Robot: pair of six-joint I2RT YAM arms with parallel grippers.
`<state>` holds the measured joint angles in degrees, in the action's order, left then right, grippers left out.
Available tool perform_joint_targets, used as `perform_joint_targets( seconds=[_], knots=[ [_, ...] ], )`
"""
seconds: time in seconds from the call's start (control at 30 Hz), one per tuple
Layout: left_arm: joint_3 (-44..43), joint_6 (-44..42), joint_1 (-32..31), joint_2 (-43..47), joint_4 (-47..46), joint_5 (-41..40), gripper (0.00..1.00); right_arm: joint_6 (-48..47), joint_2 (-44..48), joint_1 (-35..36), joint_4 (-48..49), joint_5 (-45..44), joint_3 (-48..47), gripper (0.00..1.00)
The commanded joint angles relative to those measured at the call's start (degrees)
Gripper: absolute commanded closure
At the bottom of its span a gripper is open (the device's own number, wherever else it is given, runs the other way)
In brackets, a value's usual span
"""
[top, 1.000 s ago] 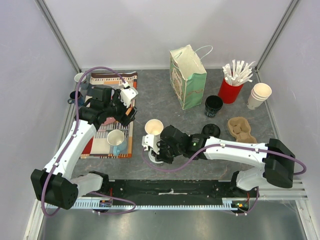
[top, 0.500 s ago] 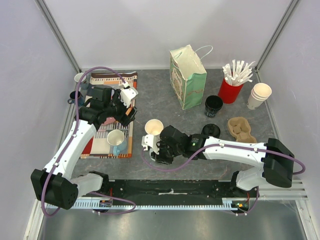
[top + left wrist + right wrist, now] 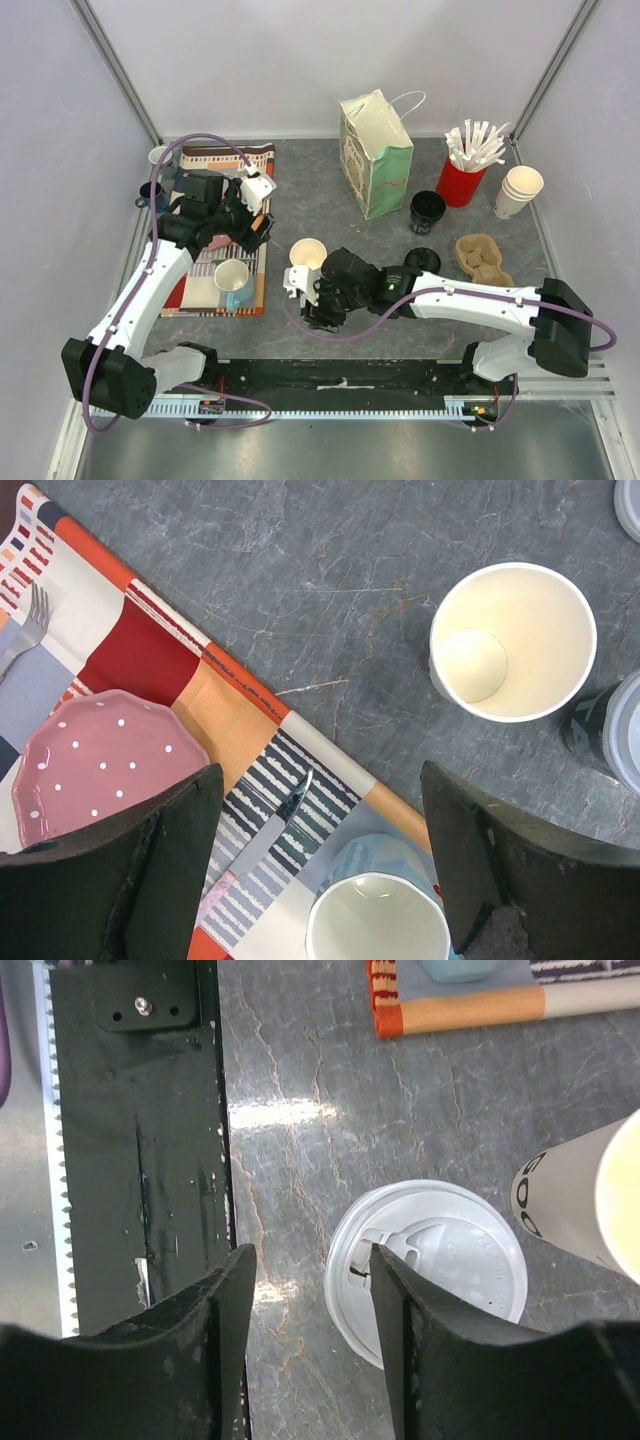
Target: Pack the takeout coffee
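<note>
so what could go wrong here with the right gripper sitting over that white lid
1. The right gripper hangs over the white lid, and one finger overlaps the lid's rim in the wrist view. Lifting or swinging away could drag or flip the lid.
2. The open paper cup stands close beside the lid and looks light. A sideways move of the arm might tip it.
</note>
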<state>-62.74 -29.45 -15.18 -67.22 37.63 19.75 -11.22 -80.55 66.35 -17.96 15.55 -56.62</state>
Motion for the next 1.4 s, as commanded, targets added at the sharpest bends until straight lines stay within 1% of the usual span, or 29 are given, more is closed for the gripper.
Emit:
perform_joint_targets(
  seconds=[0.0, 0.03, 0.17, 0.2, 0.23, 0.27, 0.3, 0.33, 0.37, 0.4, 0.43, 0.47, 0.5, 0.57, 0.7, 0.9, 1.13, 1.3, 1.37],
  knots=[
    [-2.3, -1.5, 0.2, 0.7, 1.0, 3.9, 0.13, 0.5, 2.8, -0.2, 1.0, 0.9, -3.4, 0.40],
    [-2.7, -1.6, 0.2, 0.6, 1.5, 6.2, 0.12, 0.7, 2.9, -0.3, 1.0, 0.8, -3.6, 0.39],
    [-3.4, -1.7, 0.2, 0.9, 2.8, 10.0, 0.12, 2.0, 3.4, -0.9, 1.6, 0.8, -4.5, 0.39],
    [-3.5, -1.7, 0.2, 1.1, 2.9, 10.5, 0.12, 2.7, 3.9, -1.3, 1.9, 0.9, -4.8, 0.43],
    [-3.8, -1.6, 0.2, 1.6, 3.1, 12.1, 0.12, 3.5, 4.2, -2.6, 2.0, 1.1, -4.9, 0.52],
    [-4.0, -1.5, 0.2, 1.6, 3.2, 13.5, 0.12, 6.0, 4.4, -3.5, 2.6, 1.3, -4.9, 0.63],
    [-4.2, -1.4, 0.2, 1.6, 4.2, 15.5, 0.20, 7.3, 5.2, -4.5, 3.1, 1.9, -4.6, 0.89],
    [-4.2, -1.4, 0.2, 1.6, 4.7, 20.1, 0.28, 8.7, 5.7, -7.0, 4.1, 2.4, -3.9, 1.00],
    [-4.1, -1.5, 0.2, 1.1, 5.3, 22.8, 0.43, 12.7, 6.2, -8.3, 6.8, 2.8, -1.7, 1.00],
    [-3.2, -1.5, 0.2, 0.8, 6.4, 27.3, 0.78, 13.9, 6.9, -9.4, 8.1, 3.1, -0.3, 1.00],
    [-2.4, -1.8, 0.1, 0.4, 6.9, 29.0, 0.94, 15.2, 7.2, -10.9, 9.2, 3.0, 0.9, 1.00],
    [-1.5, -2.3, 0.1, -0.4, 7.5, 30.2, 0.98, 16.5, 7.3, -11.2, 10.3, 2.7, 2.7, 1.00],
    [0.8, -2.9, -0.4, -0.7, 8.2, 32.1, 0.98, 17.1, 7.4, -11.6, 10.6, 2.2, 3.3, 1.00],
    [3.3, -5.3, -1.9, -1.4, 8.6, 32.5, 0.98, 18.5, 7.8, -11.8, 12.1, 1.9, 4.7, 1.00],
    [7.2, -4.3, -7.6, -1.2, 6.0, 32.5, 0.98, 18.9, 7.5, -11.9, 13.6, 1.6, 5.6, 1.00],
    [8.0, -3.0, -11.2, -2.2, 3.9, 29.9, 0.98, 18.4, 7.9, -12.6, 12.7, 2.7, 5.0, 1.00],
    [8.3, -0.8, -14.6, -3.9, 1.1, 30.3, 0.98, 19.0, 10.0, -12.6, 12.5, 3.6, 6.0, 1.00],
    [10.4, -1.2, -16.6, -7.2, 0.5, 30.5, 0.98, 21.2, 7.9, -12.8, 16.3, 5.0, 12.8, 1.00],
    [11.3, -1.6, -16.6, -8.1, 0.5, 30.4, 0.98, 22.4, 7.4, -13.1, 19.6, 5.5, 16.2, 1.00]
  ],
)
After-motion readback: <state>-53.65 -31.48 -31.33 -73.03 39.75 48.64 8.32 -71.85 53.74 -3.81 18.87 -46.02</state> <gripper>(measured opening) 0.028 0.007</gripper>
